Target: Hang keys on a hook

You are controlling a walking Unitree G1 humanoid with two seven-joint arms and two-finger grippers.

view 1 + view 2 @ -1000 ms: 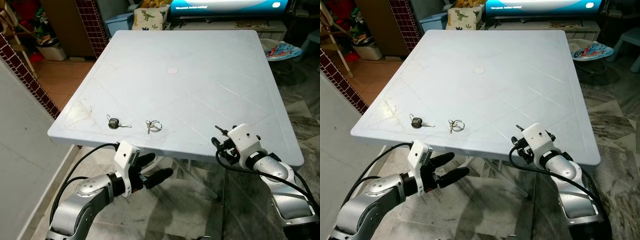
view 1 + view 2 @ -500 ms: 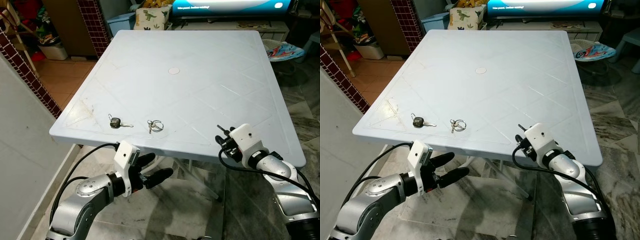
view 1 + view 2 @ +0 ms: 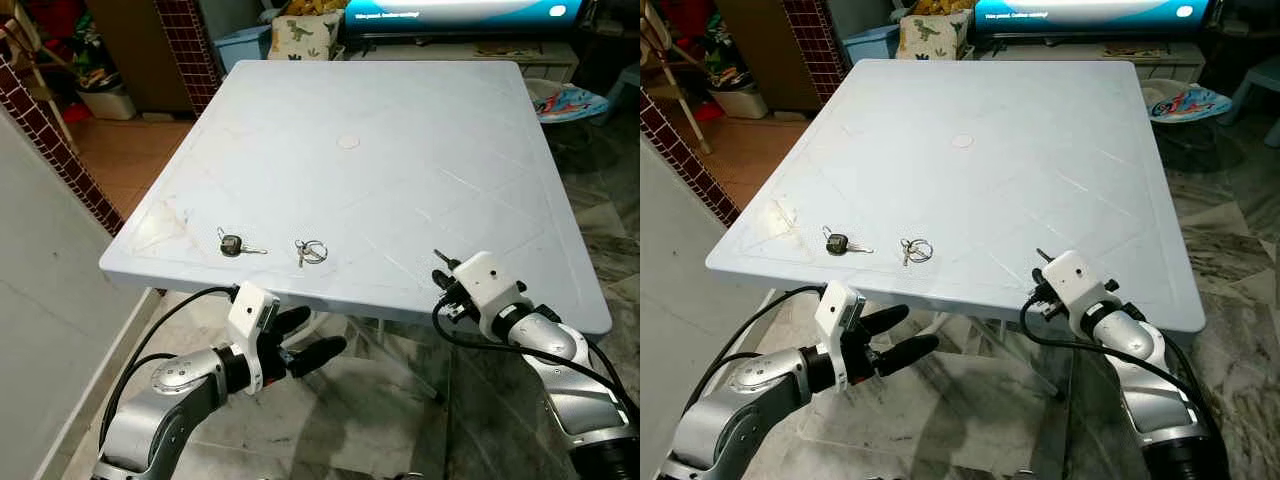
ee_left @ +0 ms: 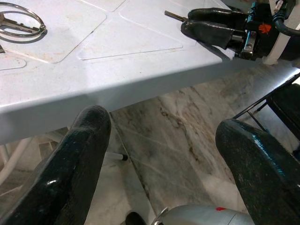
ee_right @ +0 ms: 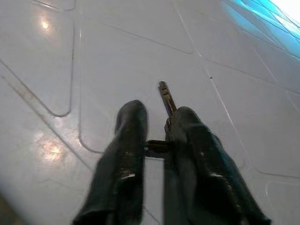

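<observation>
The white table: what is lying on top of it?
On the white table lie a black-headed key and a key ring, side by side near the front edge. The right gripper is down at the tabletop, fingers pinching a key; its head is covered.

You are looking down at a white plastic table (image 3: 400, 120) that is standing on a marbled tile floor (image 3: 360, 430), its top moulded with faint diagonal lines and a small round cap (image 3: 348, 142) sitting near the centre. Toward seven o'clock, close to the near edge, a black-headed key (image 3: 234, 245) is lying flat, and just beside it at its three o'clock a key ring with keys (image 3: 309, 252) is resting on the surface.
</observation>
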